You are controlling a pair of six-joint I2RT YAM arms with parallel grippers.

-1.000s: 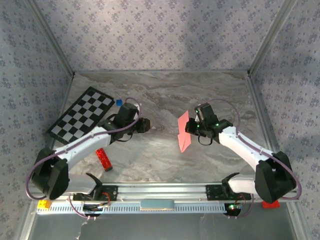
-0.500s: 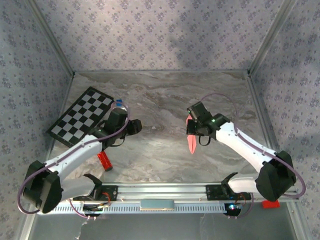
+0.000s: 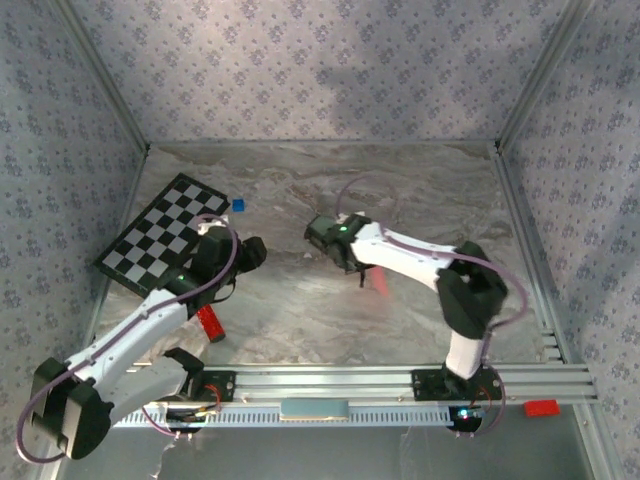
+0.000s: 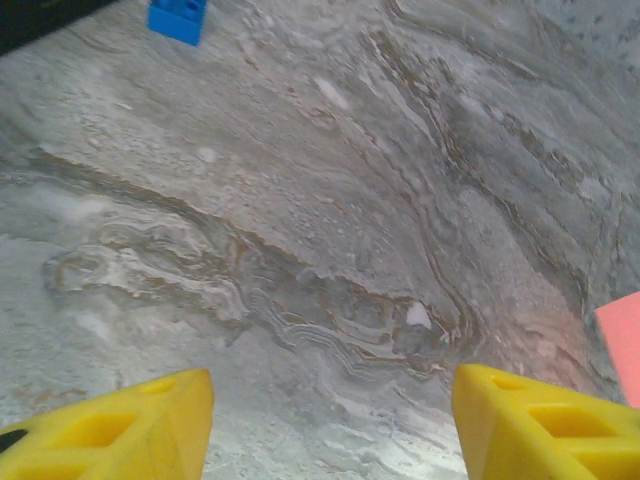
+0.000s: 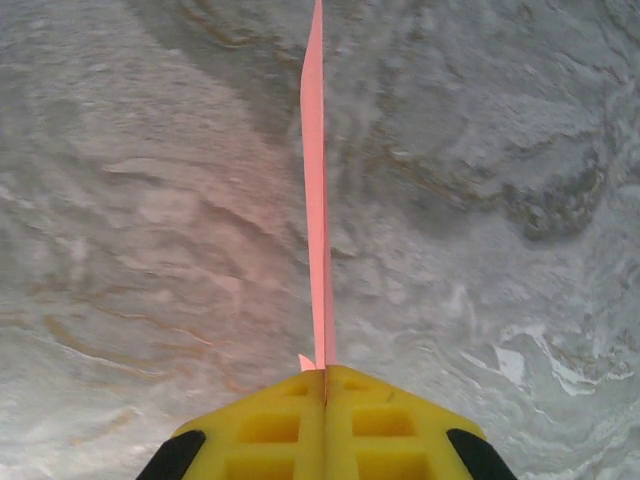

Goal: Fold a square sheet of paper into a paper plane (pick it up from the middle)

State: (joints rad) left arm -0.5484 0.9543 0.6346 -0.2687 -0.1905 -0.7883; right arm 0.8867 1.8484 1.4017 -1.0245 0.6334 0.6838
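Off to the left of your L gripper (image 4: 330, 385), the checkerboard (image 3: 165, 235) lies flat on the marble tabletop (image 3: 300, 320), well apart from the fingers. L gripper itself is released, w/ yellow fingers (image 4: 140, 415) spread wide over bare marble. Ahead of those fingers & to their left sits the small blue cube (image 4: 178, 18), apart from them. Behind the L gripper, down by the forearm, the red glittery bar (image 3: 208, 322) lies on the table just beside the arm. At the far right edge of the L wrist view you get a corner of pink paper (image 4: 625, 340), near the right finger but apart from it.

Moving right, your R gripper (image 5: 325, 375) is clenched on that pink paper. Both its fingers are pressed flat together w/ the paper pinched in the seam. The paper sticks straight out ahead of the fingertips, edge-on to the R wrist cam, so it reads as a thin pink line above the marble. A small second layer peeks out just left of the seam at the tips. You can't tell its full shape from that angle, nor whether the far end touches the table.

From the top cam, the R arm reaches across toward table centre. A bit of the paper shows on the near side of the forearm, the rest hidden under it. L & R grippers are apart, w/ open marble btw them.
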